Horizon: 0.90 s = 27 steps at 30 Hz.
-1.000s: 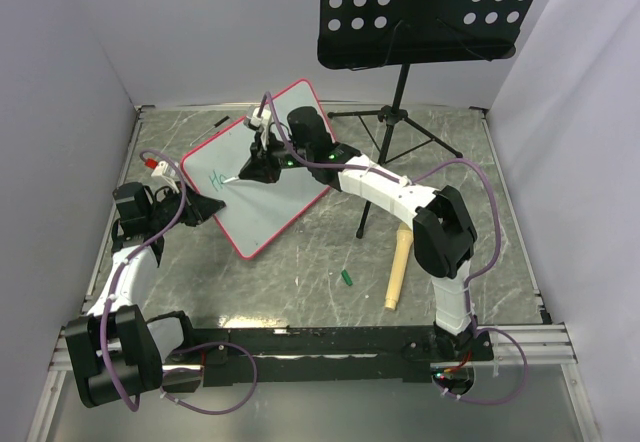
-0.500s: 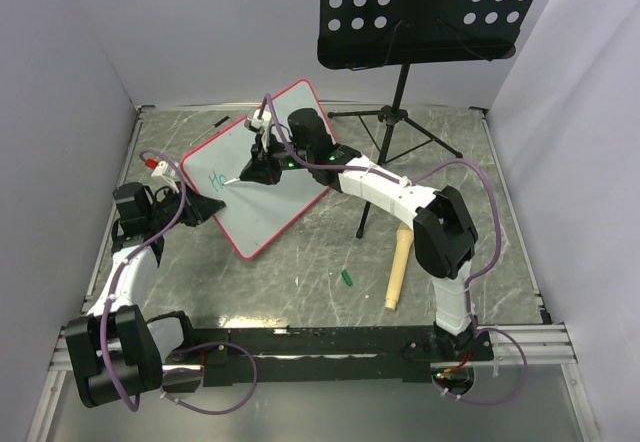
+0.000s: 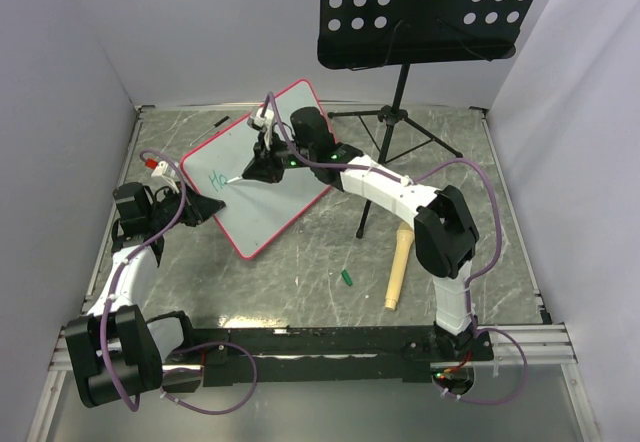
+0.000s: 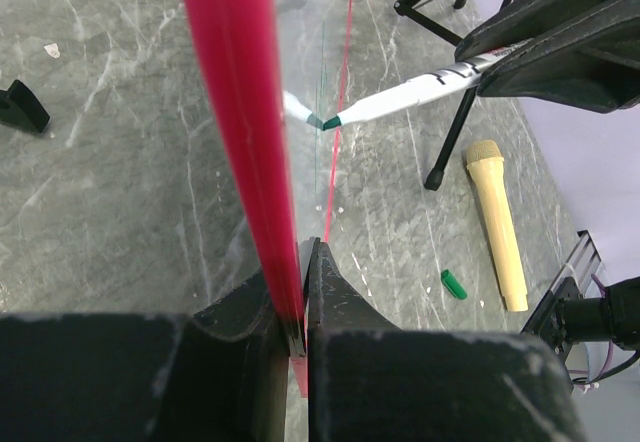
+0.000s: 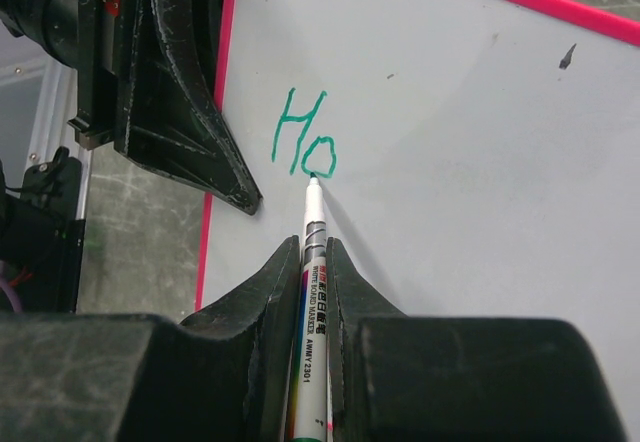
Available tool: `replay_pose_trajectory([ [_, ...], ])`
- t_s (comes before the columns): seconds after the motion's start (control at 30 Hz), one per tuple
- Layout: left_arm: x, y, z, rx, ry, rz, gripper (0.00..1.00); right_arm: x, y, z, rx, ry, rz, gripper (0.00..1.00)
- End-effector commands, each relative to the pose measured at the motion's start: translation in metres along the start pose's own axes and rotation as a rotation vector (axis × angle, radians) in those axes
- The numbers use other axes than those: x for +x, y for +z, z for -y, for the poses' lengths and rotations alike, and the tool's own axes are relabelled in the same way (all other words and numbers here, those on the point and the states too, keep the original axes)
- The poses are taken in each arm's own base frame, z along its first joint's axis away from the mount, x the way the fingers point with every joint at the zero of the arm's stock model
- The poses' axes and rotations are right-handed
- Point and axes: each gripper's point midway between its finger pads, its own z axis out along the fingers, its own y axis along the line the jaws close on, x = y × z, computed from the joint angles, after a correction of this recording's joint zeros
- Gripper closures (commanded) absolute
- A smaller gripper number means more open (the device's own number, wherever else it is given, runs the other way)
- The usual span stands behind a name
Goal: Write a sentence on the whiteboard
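Observation:
The whiteboard (image 3: 268, 177), white with a pink-red frame, lies tilted on the table. My left gripper (image 3: 210, 207) is shut on its left edge; in the left wrist view the red frame (image 4: 240, 132) runs between the closed jaws. My right gripper (image 3: 252, 169) is shut on a white marker (image 5: 308, 302). The marker's teal tip (image 5: 314, 178) touches the board at the bottom of the "o". The sentence (image 5: 305, 140) reads "Ho" in teal-green. In the left wrist view the marker (image 4: 400, 102) meets the board face from the right.
A black perforated music stand (image 3: 425, 12) rises at the back, its tripod legs (image 3: 395, 132) right of the board. A wooden-coloured microphone (image 3: 397, 267) and a small green marker cap (image 3: 346, 278) lie on the marble table (image 3: 300, 272). A red-white object (image 3: 155, 167) sits near the left arm.
The right gripper and marker have shifted slightly to the right along the board, and the written "o" now follows the "H". The left arm has not moved.

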Motion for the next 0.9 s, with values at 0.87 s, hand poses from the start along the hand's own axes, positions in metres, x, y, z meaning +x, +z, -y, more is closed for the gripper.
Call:
replay_pose_trajectory([
  [0.87,-0.020,0.001,-0.003,-0.018,0.143,0.043,0.99,-0.078,-0.023,0.016,0.045,-0.088,0.147,1.00],
])
